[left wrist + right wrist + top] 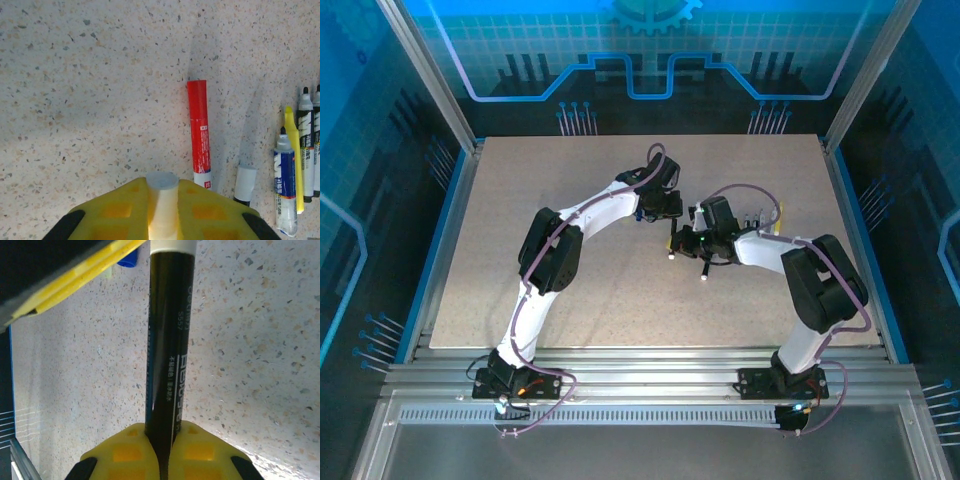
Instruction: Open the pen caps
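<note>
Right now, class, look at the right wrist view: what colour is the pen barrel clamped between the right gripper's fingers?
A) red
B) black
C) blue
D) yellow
B: the right gripper is shut on a black pen barrel with pale printing, which runs up from between its yellow fingers.

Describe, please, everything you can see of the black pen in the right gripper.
The black pen is a slim, glossy plastic barrel with white lettering. The right gripper is shut on its near end between yellow fingers; its white cap, still on, sits in the left gripper, over the speckled table.
</note>
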